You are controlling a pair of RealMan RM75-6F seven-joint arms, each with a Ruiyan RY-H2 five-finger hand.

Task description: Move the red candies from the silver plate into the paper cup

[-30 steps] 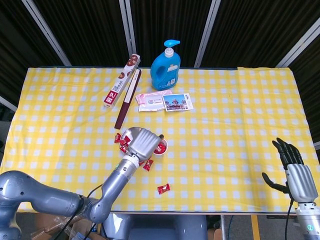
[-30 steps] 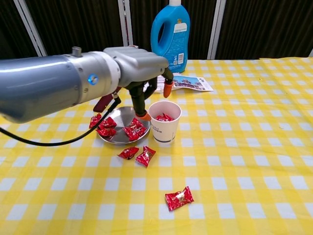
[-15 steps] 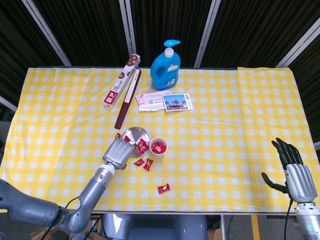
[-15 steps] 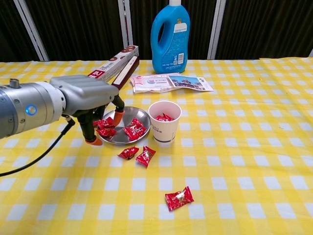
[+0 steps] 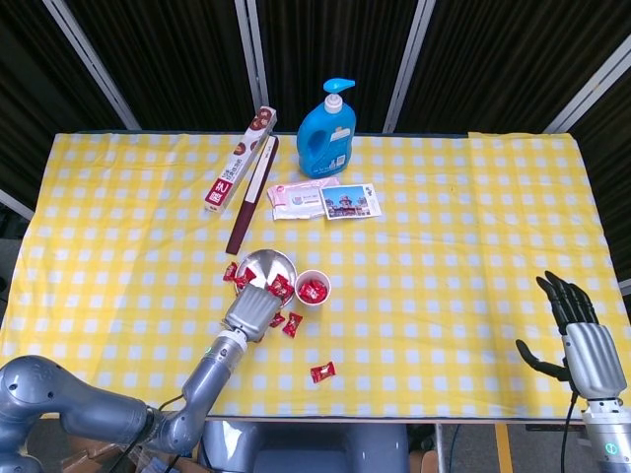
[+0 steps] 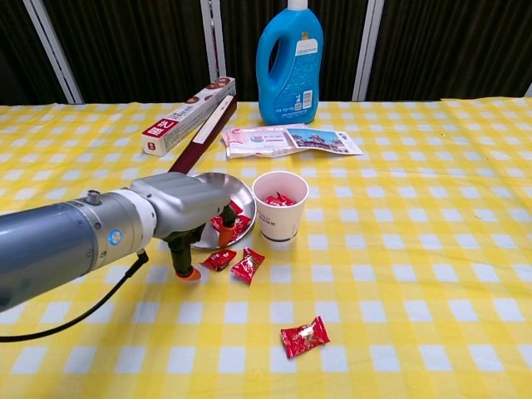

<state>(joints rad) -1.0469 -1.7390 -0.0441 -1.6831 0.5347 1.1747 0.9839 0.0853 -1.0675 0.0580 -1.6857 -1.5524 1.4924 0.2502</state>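
Candies (image 6: 279, 199) fill the paper cup (image 6: 279, 208); left robot hand (image 6: 187, 218) spread, empty.

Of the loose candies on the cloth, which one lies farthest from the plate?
The lone red candy at the front of the table, well clear of the silver plate. Two other loose candies lie together just below the plate's rim.

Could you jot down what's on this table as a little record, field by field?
cloth: yellow checked tablecloth
plate: silver plate with red candies on it
cup: paper cup right of the plate, red candies inside
loose candies: four on the cloth, one near the front edge
left hand: low over the plate's near edge
right hand: idle, far right
back: blue bottle
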